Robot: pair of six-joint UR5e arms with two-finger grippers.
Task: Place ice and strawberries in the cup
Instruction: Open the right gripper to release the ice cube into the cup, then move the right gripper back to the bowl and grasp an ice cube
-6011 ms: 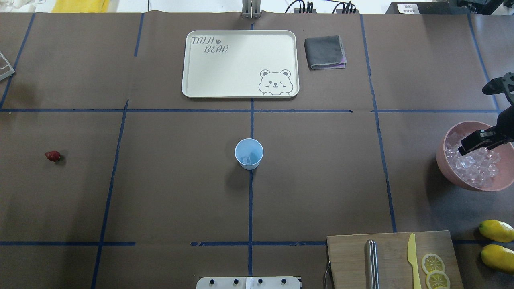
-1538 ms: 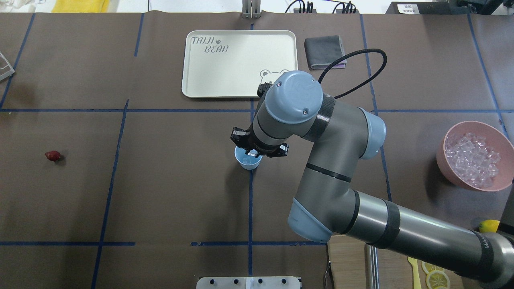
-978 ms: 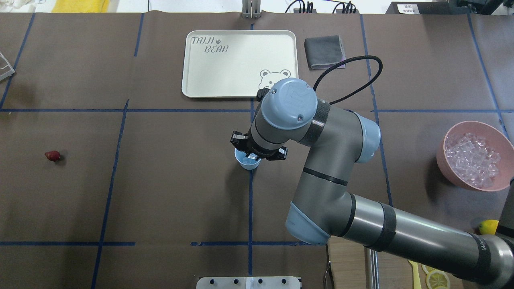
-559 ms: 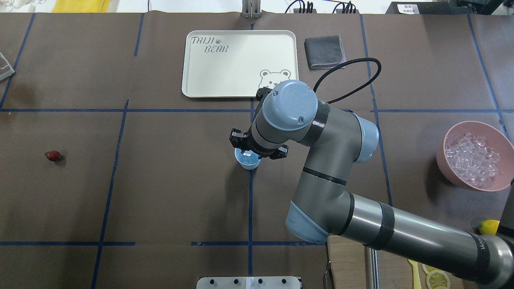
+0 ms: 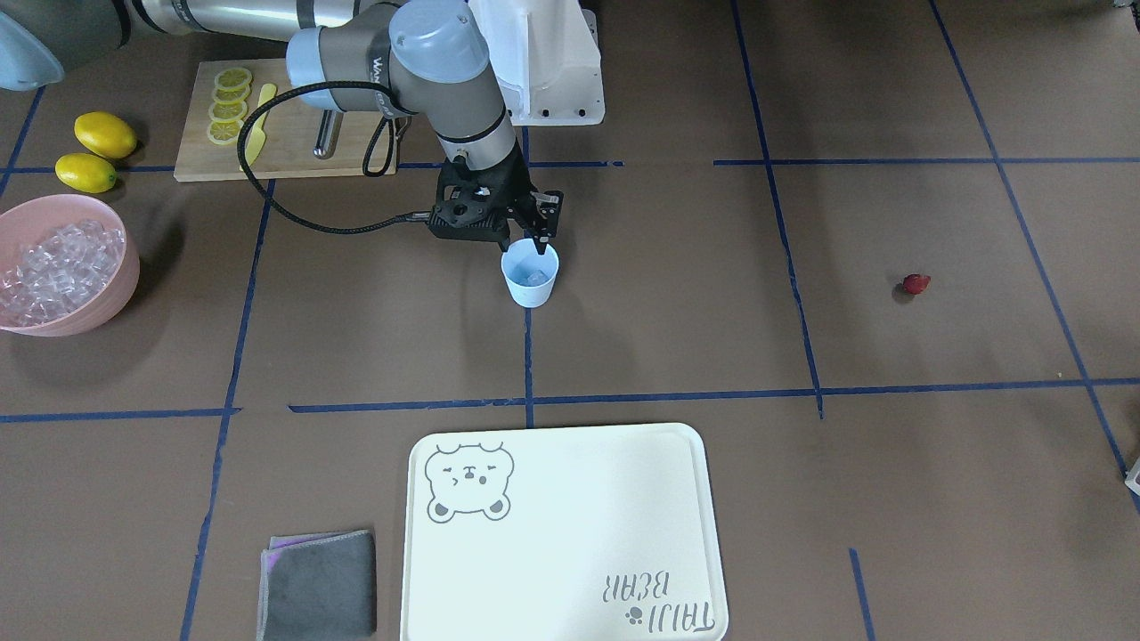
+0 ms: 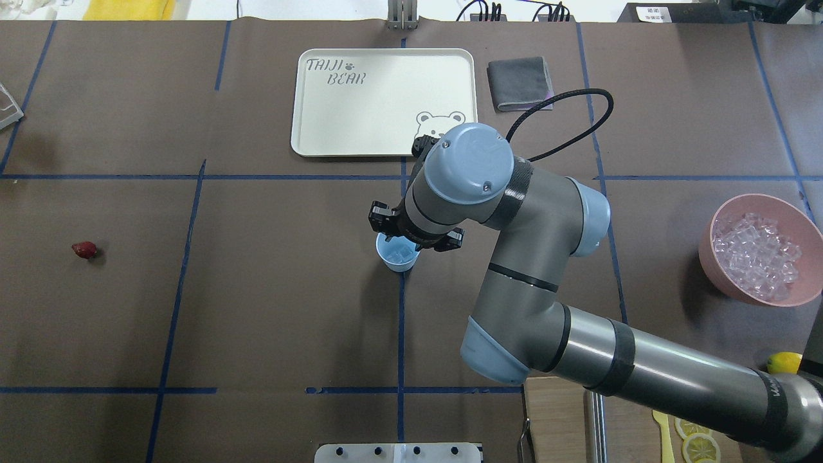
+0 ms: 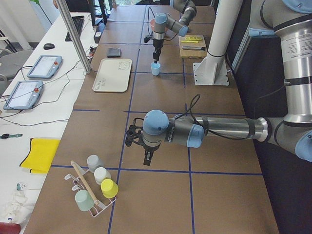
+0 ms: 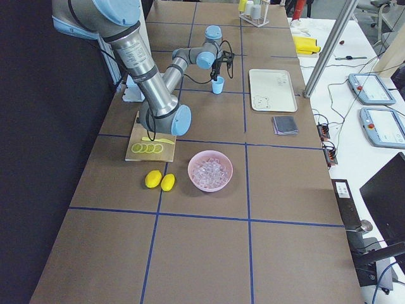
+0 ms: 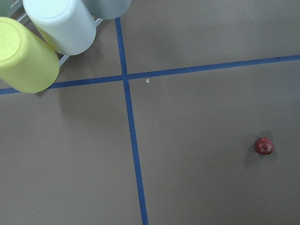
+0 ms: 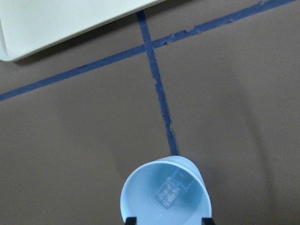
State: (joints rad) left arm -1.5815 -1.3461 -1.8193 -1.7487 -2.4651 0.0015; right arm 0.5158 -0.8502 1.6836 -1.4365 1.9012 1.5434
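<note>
The pale blue cup (image 6: 398, 257) stands at the table's middle, on a blue tape line, and holds a little ice (image 10: 168, 194). My right gripper (image 5: 527, 239) hangs just above its mouth, open and empty, with its fingertips (image 10: 131, 219) spread to the cup's width. The heap of ice (image 6: 755, 254) fills the pink bowl (image 6: 712, 228) at the right edge. The strawberry (image 6: 84, 249) lies alone at the far left, and shows in the left wrist view (image 9: 264, 146). My left gripper (image 7: 147, 158) shows only in the exterior left view, where it hangs open and empty.
A cream bear tray (image 6: 386, 103) and a folded grey cloth (image 6: 521, 83) lie beyond the cup. A wooden board (image 5: 285, 142) with lemon slices and a yellow knife, and two lemons (image 5: 105, 133), sit near my right base. A rack of upturned cups (image 7: 95, 187) stands far left.
Six seconds ago my right gripper was at the pink bowl; it now hangs over the cup. In the last second the arm has risen slightly. The strawberry has not moved.
</note>
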